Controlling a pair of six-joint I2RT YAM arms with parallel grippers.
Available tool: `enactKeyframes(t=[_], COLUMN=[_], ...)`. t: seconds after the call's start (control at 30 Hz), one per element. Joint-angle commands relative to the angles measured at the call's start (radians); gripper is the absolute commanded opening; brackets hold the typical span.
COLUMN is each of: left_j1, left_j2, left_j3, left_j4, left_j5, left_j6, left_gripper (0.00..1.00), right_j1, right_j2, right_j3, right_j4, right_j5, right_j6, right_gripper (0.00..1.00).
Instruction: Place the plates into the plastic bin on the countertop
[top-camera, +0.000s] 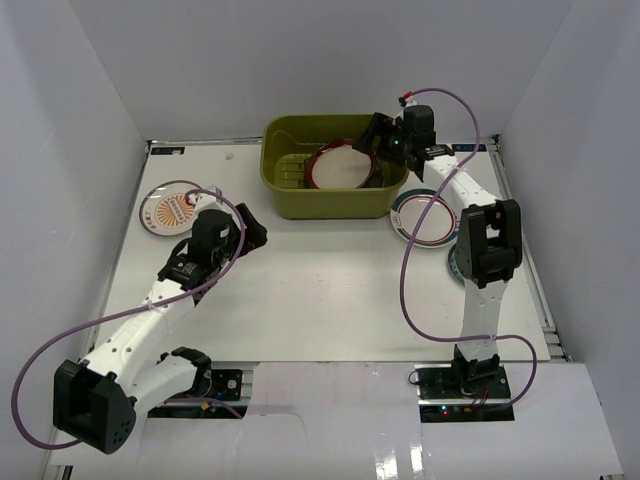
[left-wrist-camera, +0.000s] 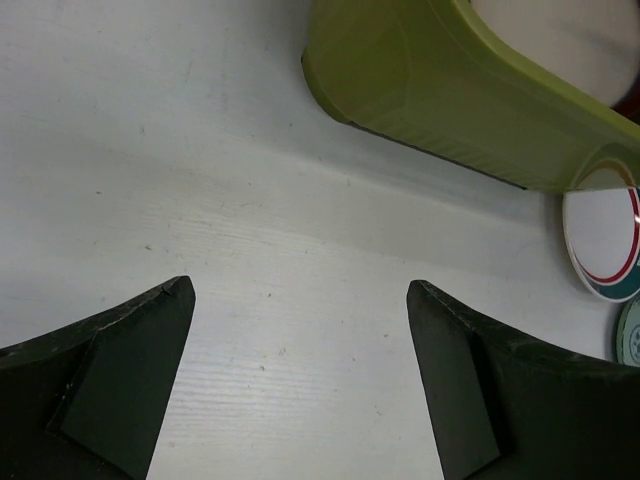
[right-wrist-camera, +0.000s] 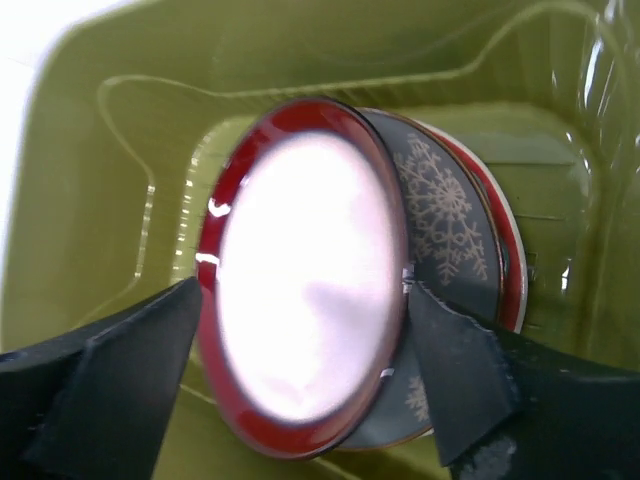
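The right gripper (top-camera: 378, 138), jaws spread and holding nothing, straddles the red-rimmed plate (right-wrist-camera: 300, 300) resting on a grey plate (right-wrist-camera: 450, 210) in the bin (right-wrist-camera: 100, 150), so a finger may snag its rim on withdrawal; the left gripper (left-wrist-camera: 300, 300) gapes empty.

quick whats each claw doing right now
Left claw: open, holding nothing, over the countertop.
Right claw: open, over the red-rimmed plate in the olive-green bin, not gripping it.
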Motion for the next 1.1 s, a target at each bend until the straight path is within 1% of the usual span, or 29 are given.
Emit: enactKeyframes(t=[0.0,0.07,0.1,0.13,0.17,0.23,0.3,0.33,0.4,0.43,0.47,0.5,0.53,0.57,0.6,0.63,0.67,0.7,0.77,0.8,0.83,0.93,0.97,1.07], left_j1=[0.012,0.023,0.028,0.032,0.049,0.072,0.119,0.162,0.218,0.285,0.323,0.362,0.456,0.491,0.523,0.581,0.604,0.626,0.679,0.692,0.715,0.747,0.75,0.755], left_j2=[0.012,0.031,0.035,0.04,0.049,0.063,0.086,0.094,0.117,0.13,0.144,0.178,0.198,0.216,0.247,0.262,0.278,0.297,0.371,0.402,0.461,0.558,0.575,0.644], left_j3=[0.022,0.018,0.018,0.016,0.014,0.014,0.013,0.01,-0.005,-0.01,-0.013,-0.016,-0.013,-0.015,-0.019,-0.038,-0.047,-0.053,-0.047,-0.036,-0.01,0.016,0.024,0.06], left_j4=[0.048,0.057,0.064,0.068,0.073,0.07,0.073,0.076,0.102,0.111,0.12,0.134,0.136,0.148,0.16,0.183,0.205,0.244,0.271,0.283,0.289,0.332,0.373,0.409], left_j5=[-0.066,-0.098,-0.109,-0.119,-0.132,-0.136,-0.133,-0.13,-0.101,-0.087,-0.07,-0.028,-0.003,0.017,0.046,0.061,0.074,0.08,0.097,0.101,0.111,0.144,0.143,0.138], left_j6=[-0.063,-0.076,-0.082,-0.083,-0.085,-0.091,-0.102,-0.106,-0.114,-0.125,-0.131,-0.142,-0.166,-0.18,-0.195,-0.209,-0.232,-0.243,-0.264,-0.272,-0.277,-0.295,-0.315,-0.338], left_gripper=[0.98,0.98,0.98,0.98,0.98,0.98,0.98,0.98,0.98,0.98,0.98,0.97,0.97,0.96,0.94,0.94,0.93,0.92,0.91,0.91,0.9,0.88,0.88,0.84], right_j1=[0.007,0.013,0.022,0.03,0.036,0.051,0.068,0.074,0.099,0.106,0.112,0.129,0.14,0.166,0.181,0.203,0.242,0.264,0.324,0.339,0.356,0.43,0.473,0.551], right_j2=[-0.116,-0.119,-0.117,-0.108,-0.097,-0.076,-0.079,-0.094,-0.129,-0.183,-0.214,-0.253,-0.333,-0.375,-0.46,-0.503,-0.545,-0.63,-0.711,-0.778,-0.81,-0.904,-0.922,-0.984], right_j3=[0.027,0.065,0.079,0.099,0.149,0.19,0.191,0.184,0.129,0.101,0.066,-0.021,-0.071,-0.121,-0.223,-0.276,-0.33,-0.452,-0.577,-0.685,-0.732,-0.861,-0.881,-0.933], right_j4=[0.05,0.005,-0.015,-0.04,-0.095,-0.137,-0.137,-0.129,-0.082,-0.06,-0.036,0.028,0.062,0.081,0.142,0.162,0.179,0.203,0.289,0.312,0.351,0.369,0.365,0.334], right_j5=[0.006,0.005,0.017,0.026,0.037,0.068,0.068,0.066,0.06,0.052,0.043,0.014,0.002,-0.003,0.0,0.002,0.011,0.012,0.012,0.009,0.009,0.028,0.034,0.051], right_j6=[-0.051,-0.074,-0.105,-0.128,-0.149,-0.179,-0.183,-0.191,-0.199,-0.196,-0.187,-0.174,-0.147,-0.134,-0.127,-0.127,-0.124,-0.122,-0.11,-0.101,-0.095,-0.071,-0.071,-0.09], right_gripper=[0.92,0.98,0.99,0.92,0.9,0.9,0.9,0.9,0.96,0.99,0.91,0.76,0.63,0.53,0.42,0.38,0.35,0.34,0.34,0.35,0.35,0.38,0.38,0.4])
